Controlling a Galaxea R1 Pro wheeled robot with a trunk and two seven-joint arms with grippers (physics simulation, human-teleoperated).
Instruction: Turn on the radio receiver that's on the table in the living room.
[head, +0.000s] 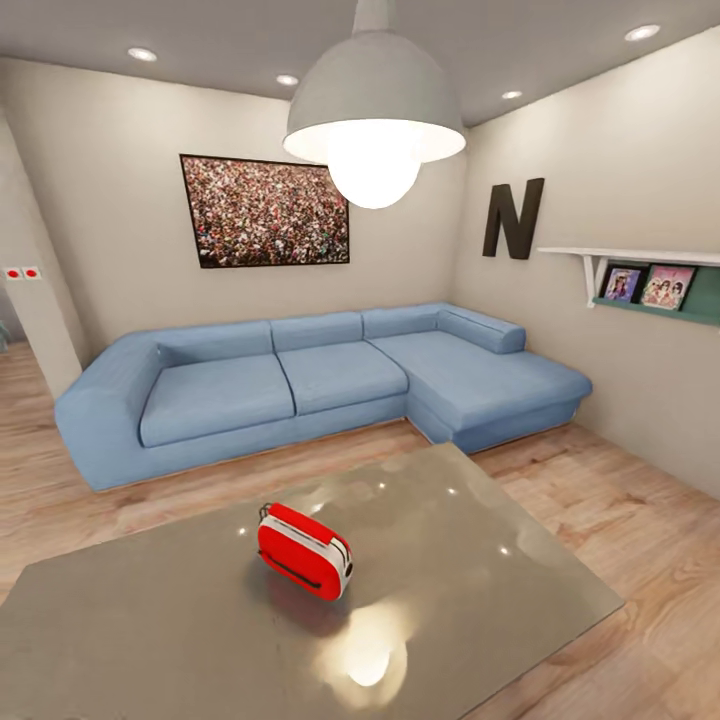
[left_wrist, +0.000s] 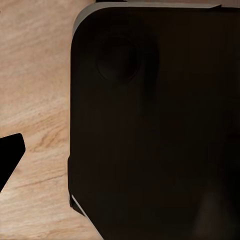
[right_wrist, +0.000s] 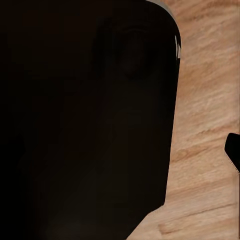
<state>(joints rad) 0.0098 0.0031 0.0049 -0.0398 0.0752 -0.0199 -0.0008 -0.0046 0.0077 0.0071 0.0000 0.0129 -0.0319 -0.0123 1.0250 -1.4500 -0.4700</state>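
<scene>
Fingers are hard to make out — in the left wrist view a black tip (left_wrist: 10, 157) pokes in at one edge, and in the right wrist view another black tip (right_wrist: 233, 150) pokes in too. I cannot tell if either gripper is open or closed. Both wrist views look down at a big dark rounded block (left_wrist: 155, 120) over the wood floor (left_wrist: 35, 75).

From the head view, the radio (head: 304, 549) sits on the table (head: 480, 560), a bit left of the middle. It is bright red with a pale band round its edge, and it tips a little to one side. The shiny grey top shows the lamp's glow near the radio.

Past the table, on the far side, a blue sofa (head: 300, 385) bends round the corner. A crowd photo (head: 265, 210) hangs above it. A big lamp (head: 375, 110) hangs overhead — lit up bright. On the right wall there is a dark letter N (head: 513, 218) and a shelf (head: 650, 270) with two small pictures.
</scene>
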